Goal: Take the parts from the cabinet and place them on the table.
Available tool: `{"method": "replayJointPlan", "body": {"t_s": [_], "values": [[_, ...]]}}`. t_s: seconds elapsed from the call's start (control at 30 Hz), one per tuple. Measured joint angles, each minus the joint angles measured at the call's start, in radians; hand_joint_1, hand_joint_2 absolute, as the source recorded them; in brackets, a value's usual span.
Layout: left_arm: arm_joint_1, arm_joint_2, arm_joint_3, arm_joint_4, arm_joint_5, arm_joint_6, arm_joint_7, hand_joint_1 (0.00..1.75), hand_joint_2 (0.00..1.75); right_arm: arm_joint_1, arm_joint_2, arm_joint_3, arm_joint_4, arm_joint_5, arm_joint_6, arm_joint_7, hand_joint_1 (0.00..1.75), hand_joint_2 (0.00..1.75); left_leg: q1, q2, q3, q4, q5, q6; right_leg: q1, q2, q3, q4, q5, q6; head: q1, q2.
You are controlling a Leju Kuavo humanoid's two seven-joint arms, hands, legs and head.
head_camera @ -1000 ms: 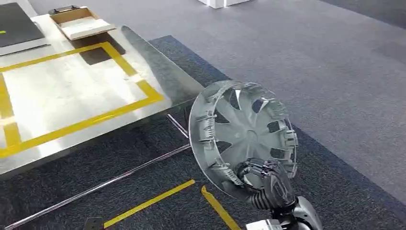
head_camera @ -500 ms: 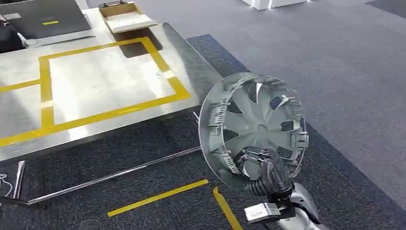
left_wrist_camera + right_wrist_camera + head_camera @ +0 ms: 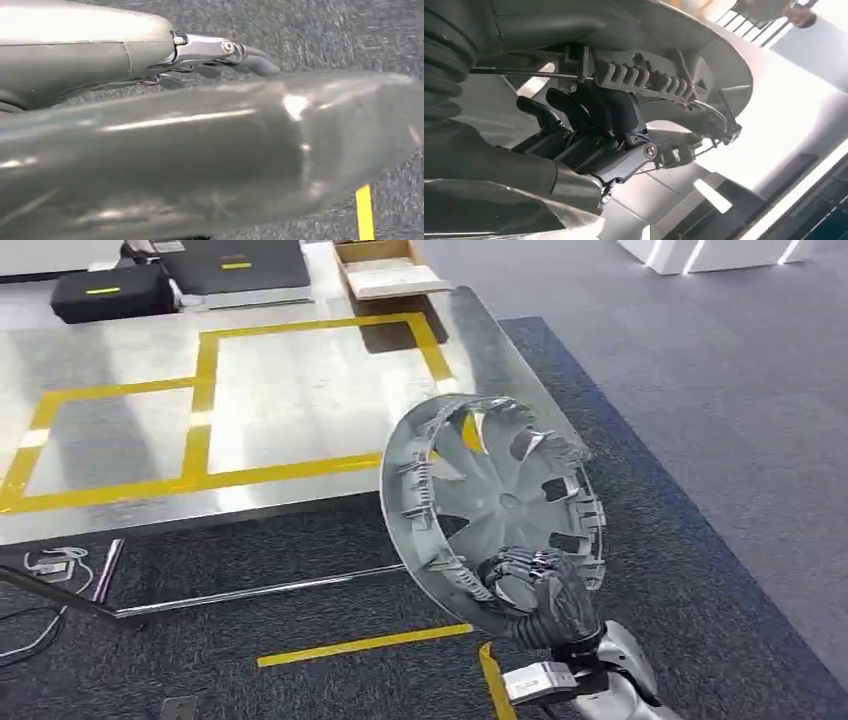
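1. The right robot hand (image 3: 535, 595) grips the lower rim of a silver wheel cover (image 3: 495, 505), held tilted on edge above the carpet, just beside the table (image 3: 120, 505) corner.
2. The left robot hand (image 3: 220, 50) is blurred; its state cannot be told.
3. Risk: a one-edge grip may let the cover swing, slip, or strike the table edge.

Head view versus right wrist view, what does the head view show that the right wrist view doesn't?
Head view alone: the whole round hubcap held upright over the carpet, the metal table with its yellow tape outlines, a cardboard box and a black case at the far edge. Right wrist view alone: a close-up of the dark fingers hooked inside the hubcap's ribbed rim. Both share: the right robot hand gripping the hubcap at its lower edge.
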Motion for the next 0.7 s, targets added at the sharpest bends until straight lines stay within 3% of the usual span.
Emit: {"method": "replayJointPlan", "body": {"t_s": [0.1, 0.13, 0.17, 0.2, 0.27, 0.3, 0.33, 0.37, 0.4, 0.43, 0.47, 0.5, 0.6, 0.63, 0.67, 0.7], "values": [[0.008, 0.0, 0.002, 0.0, 0.0, 0.002, 0.0, 0.0, 0.0, -0.005, 0.001, 0.001, 0.002, 0.0, 0.002, -0.001, 1.75, 1.75, 0.01, -0.027, -0.01, -0.009, 0.012, -0.019, 0.011, -0.025, -0.006, 0.008, 0.002, -0.019, 0.0, 0.0], [0.009, 0.005, 0.004, 0.0, 0.0, 0.002, 0.0, 0.0, 0.0, -0.008, 0.004, 0.002, 0.002, 0.0, 0.004, -0.001, 1.75, 1.75, 0.008, -0.017, -0.011, -0.005, 0.006, -0.023, 0.003, -0.04, 0.001, -0.001, 0.006, -0.026, 0.0, 0.0], [0.009, 0.003, 0.005, 0.0, 0.0, 0.003, 0.0, 0.0, 0.0, -0.01, 0.004, 0.002, 0.002, -0.001, 0.004, -0.001, 1.75, 1.75, -0.001, 0.044, -0.016, 0.014, -0.006, -0.03, 0.004, -0.05, 0.006, -0.003, 0.005, -0.03, -0.005, 0.0], [0.005, 0.002, 0.006, 0.0, 0.0, 0.003, 0.0, 0.0, 0.0, -0.012, 0.007, 0.002, 0.002, -0.004, 0.004, -0.002, 1.75, 1.75, 0.001, 0.08, -0.043, 0.071, -0.038, -0.036, 0.006, -0.067, 0.011, -0.003, 0.001, -0.038, -0.015, 0.0], [0.0, 0.001, 0.007, 0.0, 0.0, 0.003, 0.0, 0.0, 0.0, -0.012, 0.007, 0.001, 0.007, -0.004, 0.005, -0.003, 1.75, 1.75, 0.007, 0.097, -0.115, 0.217, -0.097, -0.042, 0.01, -0.098, 0.016, -0.003, -0.005, -0.045, -0.013, 0.0], [0.001, 0.0, 0.007, 0.0, 0.0, 0.003, 0.001, 0.0, 0.0, -0.014, 0.007, 0.001, 0.01, -0.005, 0.005, -0.003, 1.75, 1.75, 0.009, 0.098, -0.143, 0.272, -0.114, -0.043, 0.011, -0.111, 0.017, -0.003, -0.008, -0.046, -0.014, 0.0], [0.003, 0.0, 0.008, 0.0, 0.0, 0.003, 0.003, 0.0, 0.0, -0.013, 0.007, 0.001, 0.011, -0.007, 0.006, -0.003, 1.75, 1.75, 0.009, 0.099, -0.148, 0.28, -0.106, -0.042, 0.011, -0.123, 0.019, -0.003, -0.009, -0.046, -0.014, 0.0], [0.005, 0.0, 0.009, 0.0, 0.0, 0.003, 0.003, 0.0, 0.0, -0.014, 0.007, 0.001, 0.013, -0.01, 0.008, -0.003, 1.75, 1.75, 0.009, 0.1, -0.134, 0.25, -0.079, -0.039, 0.013, -0.134, 0.021, -0.003, -0.012, -0.045, -0.014, 0.0], [0.006, 0.0, 0.01, 0.0, 0.001, 0.003, 0.003, 0.0, 0.0, -0.014, 0.007, 0.001, 0.013, -0.013, 0.012, -0.003, 1.75, 1.75, 0.008, 0.103, -0.099, 0.182, -0.036, -0.034, 0.015, -0.145, 0.025, -0.003, -0.014, -0.045, -0.015, 0.0], [0.006, 0.0, 0.011, 0.0, 0.001, 0.004, 0.004, 0.0, 0.0, -0.016, 0.008, 0.001, 0.013, -0.014, 0.015, -0.003, 1.75, 1.75, 0.005, 0.118, -0.055, 0.096, 0.006, -0.025, 0.016, -0.155, 0.03, -0.003, -0.018, -0.043, -0.013, 0.0], [0.004, 0.001, 0.012, 0.0, 0.001, 0.004, 0.004, 0.0, 0.0, -0.016, 0.008, 0.001, 0.013, -0.016, 0.016, -0.002, 1.75, 1.75, -0.005, 0.155, -0.015, 0.015, 0.022, -0.012, 0.017, -0.16, 0.034, -0.003, -0.022, -0.041, -0.014, 0.0], [0.002, 0.001, 0.013, 0.0, 0.001, 0.004, 0.005, 0.0, 0.0, -0.019, 0.008, 0.0, 0.013, -0.022, 0.018, -0.002, 1.75, 1.75, -0.011, 0.159, -0.005, 0.0, 0.006, -0.008, 0.024, -0.167, 0.029, -0.001, -0.026, -0.034, -0.011, 0.0], [0.01, 0.001, 0.016, 0.0, 0.001, 0.005, 0.009, 0.0, 0.0, -0.025, 0.013, 0.003, 0.016, -0.039, 0.035, -0.005, 1.75, 1.75, -0.017, 0.15, -0.01, -0.001, 0.005, -0.002, 0.022, -0.181, 0.033, -0.008, -0.023, -0.022, -0.013, 0.0], [0.011, 0.0, 0.017, 0.0, 0.001, 0.005, 0.01, 0.0, 0.0, -0.025, 0.015, 0.003, 0.016, -0.043, 0.036, -0.005, 1.75, 1.75, -0.009, 0.145, -0.002, -0.017, 0.01, 0.005, 0.024, -0.179, 0.038, -0.01, -0.028, -0.013, -0.014, 0.0], [0.01, -0.003, 0.017, 0.0, 0.002, 0.005, 0.011, 0.0, 0.0, -0.028, 0.015, 0.003, 0.016, -0.046, 0.037, -0.004, 1.75, 1.75, -0.004, 0.142, 0.005, -0.025, 0.014, 0.008, 0.02, -0.136, 0.027, 0.004, -0.041, -0.009, -0.01, 0.0], [0.006, -0.002, 0.018, 0.0, 0.002, 0.006, 0.013, 0.0, 0.0, -0.03, 0.015, 0.003, 0.016, -0.048, 0.037, -0.006, 1.75, 1.75, -0.002, 0.139, 0.005, -0.026, 0.014, 0.011, 0.018, -0.108, 0.005, 0.048, -0.069, -0.009, -0.008, 0.0]]}}
